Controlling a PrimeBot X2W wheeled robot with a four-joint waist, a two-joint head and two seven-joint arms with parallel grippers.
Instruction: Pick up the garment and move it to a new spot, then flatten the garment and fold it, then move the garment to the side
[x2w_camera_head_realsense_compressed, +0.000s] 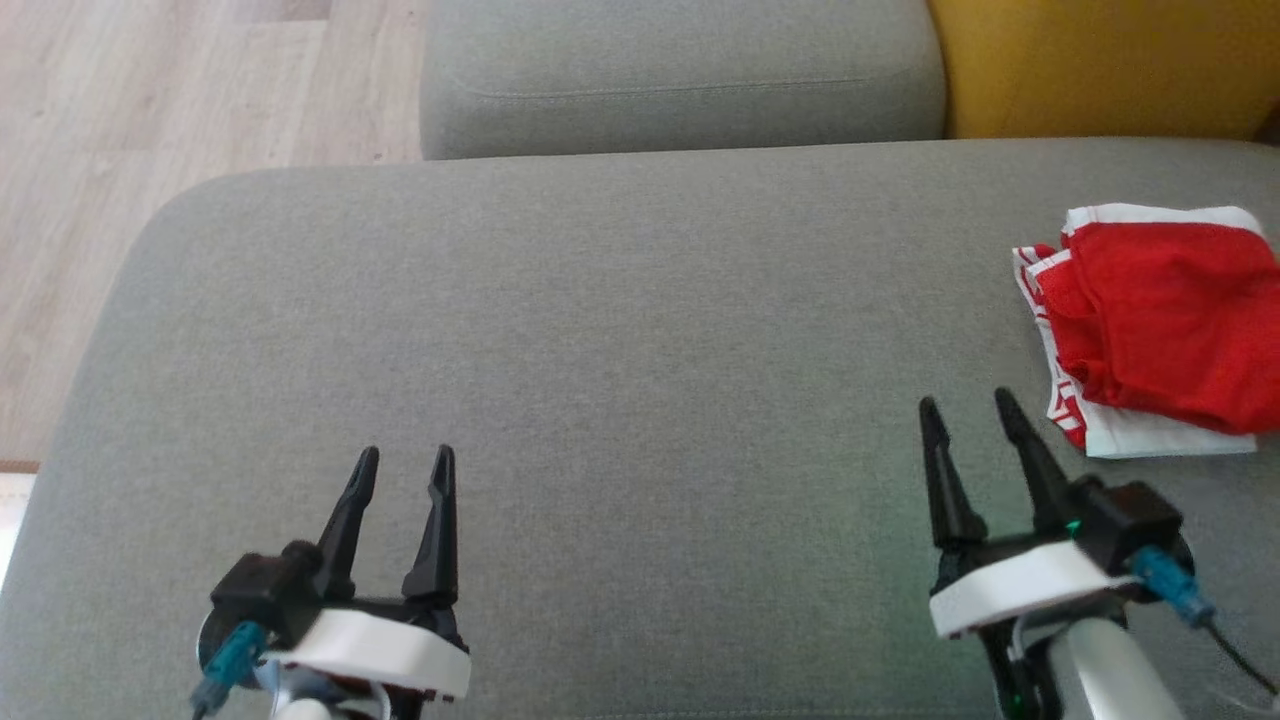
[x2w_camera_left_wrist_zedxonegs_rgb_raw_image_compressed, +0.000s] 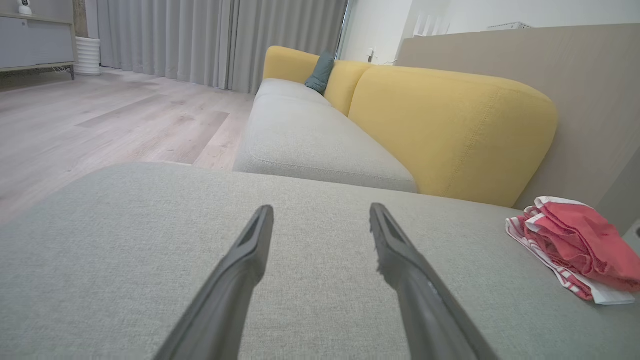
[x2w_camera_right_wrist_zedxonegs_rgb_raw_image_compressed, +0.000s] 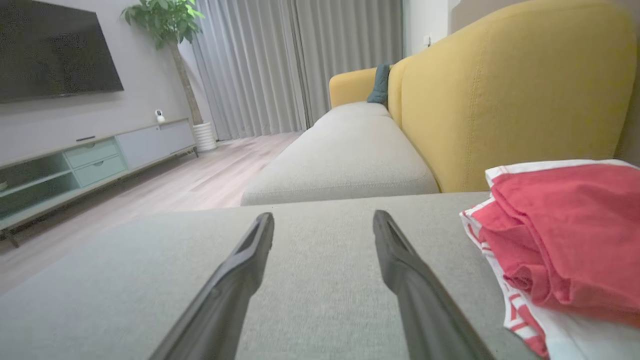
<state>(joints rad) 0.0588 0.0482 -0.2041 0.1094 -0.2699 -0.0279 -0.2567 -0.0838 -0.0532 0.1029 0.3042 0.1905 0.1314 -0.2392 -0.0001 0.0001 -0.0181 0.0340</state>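
Garment (x2w_camera_head_realsense_compressed: 1165, 310) lies just right of right tool (x2w_camera_head_realsense_compressed: 966, 398), apart; left tool (x2w_camera_head_realsense_compressed: 408, 451) well away; both released, empty.

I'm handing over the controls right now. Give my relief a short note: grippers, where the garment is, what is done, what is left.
Left gripper: open, empty, low over the grey cushion.
Right gripper: open, empty, just short of the garment, not touching it.
Garment: red and white, folded into a compact stack, at the cushion's right end by the yellow backrest.
Done: cannot tell; nothing is held.
Left: cannot tell either; it looks folded and lies to the side, but how it started out is not shown.
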